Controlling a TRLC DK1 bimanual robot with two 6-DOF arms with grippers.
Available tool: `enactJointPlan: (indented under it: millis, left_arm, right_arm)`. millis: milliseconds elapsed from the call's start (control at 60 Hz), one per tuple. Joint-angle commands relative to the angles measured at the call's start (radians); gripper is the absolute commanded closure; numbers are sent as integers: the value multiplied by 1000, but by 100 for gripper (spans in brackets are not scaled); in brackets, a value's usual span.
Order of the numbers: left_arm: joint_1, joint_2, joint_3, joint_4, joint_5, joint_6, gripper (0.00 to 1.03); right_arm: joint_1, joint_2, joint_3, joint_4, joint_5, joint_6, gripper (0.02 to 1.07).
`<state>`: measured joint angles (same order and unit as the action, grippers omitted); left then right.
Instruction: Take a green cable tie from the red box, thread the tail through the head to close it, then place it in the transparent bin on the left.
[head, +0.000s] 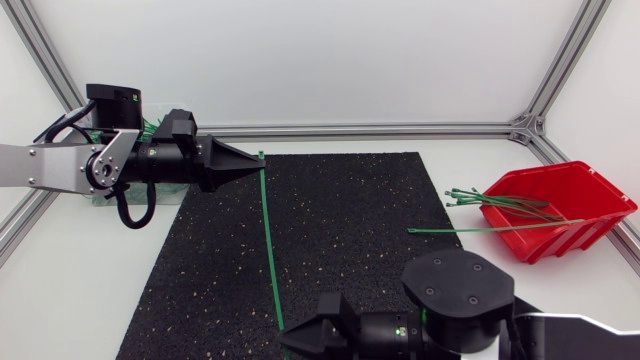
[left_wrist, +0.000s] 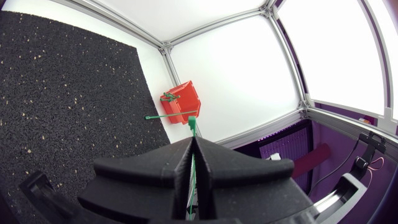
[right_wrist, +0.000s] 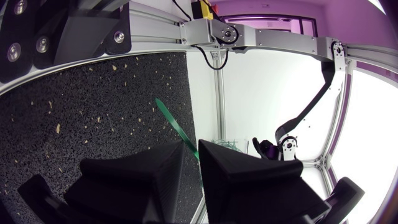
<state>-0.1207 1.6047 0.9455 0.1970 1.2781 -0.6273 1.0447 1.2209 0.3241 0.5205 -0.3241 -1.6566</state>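
A green cable tie (head: 270, 240) stretches straight across the black mat, from far to near. My left gripper (head: 256, 161) is shut on its head end, which pokes out past the fingertips (left_wrist: 192, 121). In the left wrist view the left gripper (left_wrist: 193, 142) has its fingers pressed together. My right gripper (head: 287, 338) is at the mat's near edge, on the tail. In the right wrist view the tie (right_wrist: 169, 117) runs into the narrow slot of the right gripper (right_wrist: 191, 149), whose fingers close on it. The red box (head: 560, 210) sits at the right. The transparent bin (head: 100, 198) is mostly hidden behind my left arm.
Several more green ties (head: 490, 200) stick out of the red box, and one (head: 470, 230) reaches over its rim toward the black mat (head: 350, 220). An aluminium frame rail (head: 370, 130) runs along the table's far edge.
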Motion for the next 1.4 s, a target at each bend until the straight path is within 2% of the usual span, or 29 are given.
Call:
enactJointPlan:
  millis: [0,50,133,167,250,400,483,567,750,850,917,1067,1383]
  left_arm:
    - [-10,9,13,-8,3,17,99]
    - [-10,9,12,-8,3,20,99]
    - [-10,8,12,-21,3,29,99]
    - [-10,8,12,-24,3,32,99]
    - [-10,6,12,-27,3,35,99]
    - [-10,-15,-1,-50,3,75,99]
    - [-20,-51,-28,-50,-10,101,99]
    - [-42,-100,-68,-48,-23,130,99]
    - [-85,-173,-137,-34,-60,170,99]
    - [-103,-213,-168,-24,-88,186,99]
    - [-128,-252,-194,-18,-120,196,99]
    - [-175,-335,-237,-4,-187,204,99]
    - [-241,-540,-320,-27,-307,207,99]
  right_arm:
    - [14,-9,-30,-7,8,11,84]
    - [15,-9,-30,-7,10,11,85]
    - [17,-6,-26,-7,10,11,91]
    - [17,-8,-25,-11,10,12,97]
    - [14,-9,-22,-13,10,14,101]
    - [15,-44,-17,-19,5,24,101]
    - [14,-80,18,-114,-33,58,101]
    - [14,-97,86,-211,-56,169,101]
    - [2,-98,141,-214,-89,337,101]
    - [0,-77,196,-264,-61,449,101]
    - [-2,-50,247,-323,-4,537,101]
    - [-9,-27,302,-404,-9,692,101]
    - [-43,-60,398,-626,-150,956,101]
